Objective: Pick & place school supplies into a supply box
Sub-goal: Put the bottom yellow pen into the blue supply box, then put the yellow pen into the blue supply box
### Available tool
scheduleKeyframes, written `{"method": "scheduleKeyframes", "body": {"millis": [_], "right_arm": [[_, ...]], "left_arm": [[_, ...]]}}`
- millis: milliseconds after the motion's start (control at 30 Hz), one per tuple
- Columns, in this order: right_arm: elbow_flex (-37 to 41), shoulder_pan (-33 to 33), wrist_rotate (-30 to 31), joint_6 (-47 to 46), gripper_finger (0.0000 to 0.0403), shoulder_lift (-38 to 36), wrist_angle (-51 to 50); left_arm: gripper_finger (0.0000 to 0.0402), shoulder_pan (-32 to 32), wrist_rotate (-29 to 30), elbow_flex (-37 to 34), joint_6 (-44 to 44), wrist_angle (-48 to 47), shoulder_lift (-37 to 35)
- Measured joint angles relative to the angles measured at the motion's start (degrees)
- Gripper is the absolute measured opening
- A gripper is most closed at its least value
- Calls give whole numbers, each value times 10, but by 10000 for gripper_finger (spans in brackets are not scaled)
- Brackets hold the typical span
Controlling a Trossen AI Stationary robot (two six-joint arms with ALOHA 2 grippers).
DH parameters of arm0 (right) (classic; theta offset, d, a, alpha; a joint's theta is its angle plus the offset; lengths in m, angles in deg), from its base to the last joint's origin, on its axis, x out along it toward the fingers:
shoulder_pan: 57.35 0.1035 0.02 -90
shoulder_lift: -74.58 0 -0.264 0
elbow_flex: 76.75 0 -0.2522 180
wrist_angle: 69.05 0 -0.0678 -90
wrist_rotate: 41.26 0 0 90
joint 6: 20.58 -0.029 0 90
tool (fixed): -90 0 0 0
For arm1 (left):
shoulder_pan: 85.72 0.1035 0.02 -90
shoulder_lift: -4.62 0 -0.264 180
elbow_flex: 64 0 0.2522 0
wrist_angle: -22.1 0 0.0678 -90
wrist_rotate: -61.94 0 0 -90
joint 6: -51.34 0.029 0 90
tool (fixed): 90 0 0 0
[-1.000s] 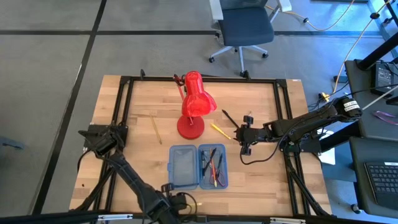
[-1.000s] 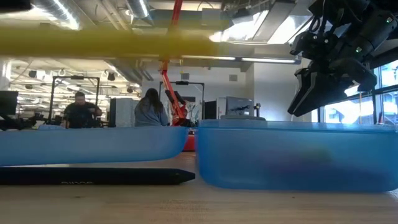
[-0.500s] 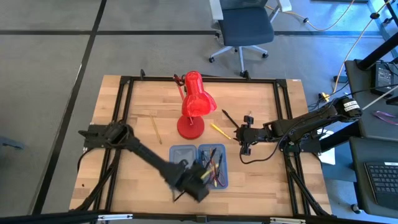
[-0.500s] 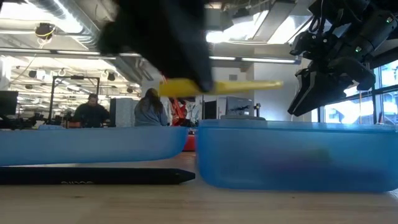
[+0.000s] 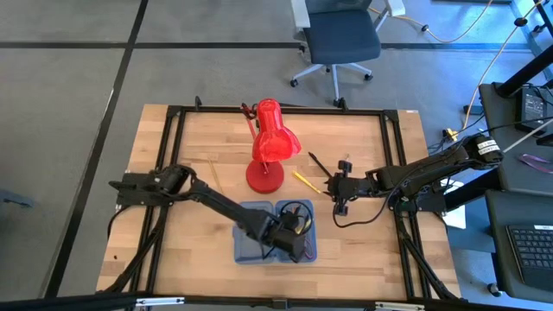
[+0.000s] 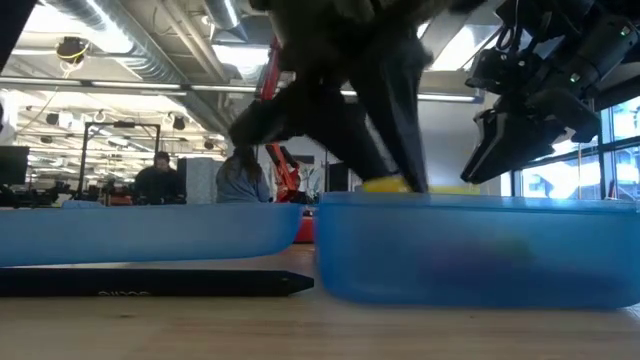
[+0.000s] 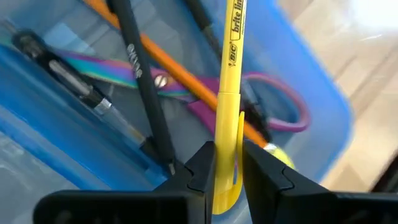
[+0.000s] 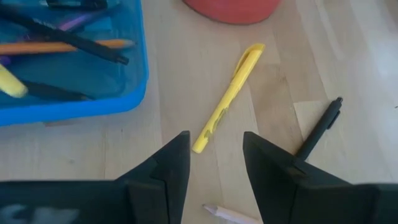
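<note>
Pencil (image 5: 215, 178) lies alone on bench (image 5: 363, 250), left of lamp (image 5: 270, 147). Left hand (image 7: 225, 171) over box (image 5: 244, 252), right half, pinching yellow highlighter (image 7: 229, 93) above scissors (image 7: 205, 99) and pens already inside. Second highlighter (image 8: 227, 96) and black pen (image 8: 320, 135) on bench ahead of right hand (image 8: 215, 167), fingers apart, empty, right of box.

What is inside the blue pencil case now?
The pencil case holds purple scissors, an orange pencil and black pens. The left gripper and its yellow highlighter cover part.
</note>
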Motion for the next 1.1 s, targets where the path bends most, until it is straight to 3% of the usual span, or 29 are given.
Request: {"method": "scheduleKeyframes", "body": {"millis": [300, 500, 733, 867, 967, 1100], "right_arm": [[0, 0, 1, 5, 152, 0, 36], [0, 0, 45, 5, 152, 0, 59], [0, 0, 72, 6, 152, 1, 119], [0, -1, 72, 43, 152, 10, 163], [0, -20, 48, 70, 152, 27, 188], [-4, -94, -61, 80, 152, 64, 231]], "left_arm": [[70, 12, -5, 0, 8, 2, 8], [88, 12, -7, 0, 21, 20, 8], [136, 12, -3, 0, 48, 18, 8], [159, 15, 16, 0, 52, -46, -7], [166, 14, 67, 0, 51, -118, -37], [166, 15, 113, 0, 36, -244, -75]]}}
